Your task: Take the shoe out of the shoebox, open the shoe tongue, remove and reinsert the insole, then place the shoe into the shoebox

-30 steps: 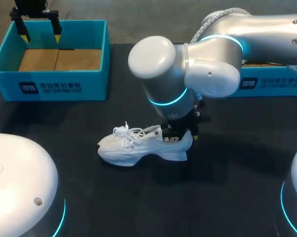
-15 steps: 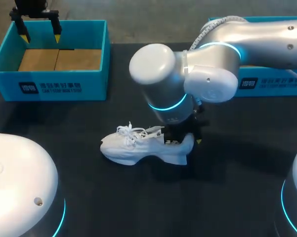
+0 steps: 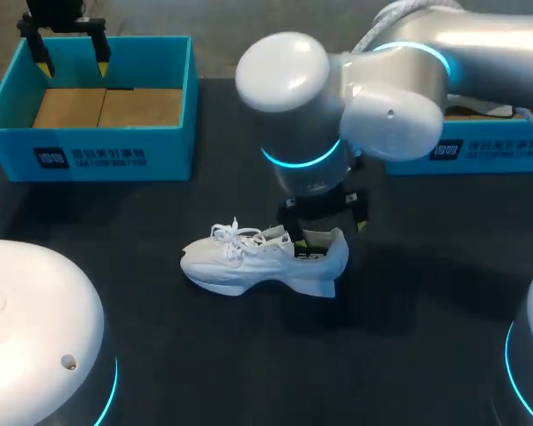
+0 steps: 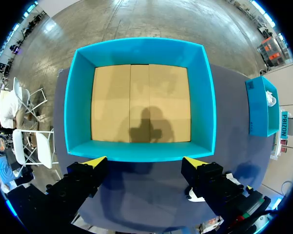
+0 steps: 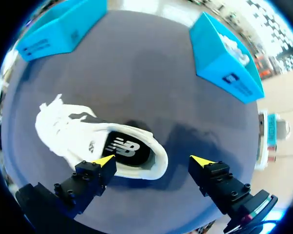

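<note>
Item: white sneaker (image 3: pixel 262 262). It is lying on its sole on the black table (image 3: pixel 408 337), already out of the teal shoebox (image 3: pixel 89 155), which is standing well apart from the sneaker, beyond its toe.

Progress: removal looks done. The dark insole (image 5: pixel 124 146) is sitting inside the sneaker, so the insole work and the return to the box are probably remaining. Tongue state unclear.

Right gripper (image 3: pixel 324 226): hanging just over the sneaker's heel, fingers spread wide, gripping nothing.

Left gripper (image 4: pixel 145 162): hovering far from the sneaker, fingers wide and empty.
</note>
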`<state>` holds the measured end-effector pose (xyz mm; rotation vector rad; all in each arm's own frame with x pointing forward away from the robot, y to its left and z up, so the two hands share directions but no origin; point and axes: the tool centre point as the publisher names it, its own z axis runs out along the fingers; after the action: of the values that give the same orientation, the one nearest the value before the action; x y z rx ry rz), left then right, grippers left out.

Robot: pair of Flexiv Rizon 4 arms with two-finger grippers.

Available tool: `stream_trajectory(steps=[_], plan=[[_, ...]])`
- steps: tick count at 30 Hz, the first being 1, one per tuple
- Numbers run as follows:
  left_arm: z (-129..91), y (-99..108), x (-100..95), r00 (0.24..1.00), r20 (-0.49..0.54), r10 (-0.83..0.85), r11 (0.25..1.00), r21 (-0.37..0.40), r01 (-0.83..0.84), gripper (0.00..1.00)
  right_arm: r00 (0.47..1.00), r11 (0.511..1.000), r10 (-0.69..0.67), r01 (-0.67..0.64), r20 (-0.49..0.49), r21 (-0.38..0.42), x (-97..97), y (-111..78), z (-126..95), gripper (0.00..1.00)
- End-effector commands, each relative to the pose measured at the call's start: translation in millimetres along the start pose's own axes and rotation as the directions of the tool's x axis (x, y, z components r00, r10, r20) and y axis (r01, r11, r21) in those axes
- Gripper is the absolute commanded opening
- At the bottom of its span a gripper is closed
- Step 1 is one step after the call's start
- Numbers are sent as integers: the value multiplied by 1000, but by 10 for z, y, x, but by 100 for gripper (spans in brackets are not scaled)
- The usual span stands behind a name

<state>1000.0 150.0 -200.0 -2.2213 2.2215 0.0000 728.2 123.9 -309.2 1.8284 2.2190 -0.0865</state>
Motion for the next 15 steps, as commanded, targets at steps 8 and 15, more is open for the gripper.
stream_trajectory(steps=[8, 15], plan=[[0, 0, 0, 1000, 0, 0, 1000, 0, 0, 100, 350, 454, -891, 677, -290, -579, -523, -190, -381, 100], [0, 0, 0, 1000, 0, 0, 1000, 0, 0, 100, 350, 454, -891, 677, -290, -579, -523, -190, -381, 100]])
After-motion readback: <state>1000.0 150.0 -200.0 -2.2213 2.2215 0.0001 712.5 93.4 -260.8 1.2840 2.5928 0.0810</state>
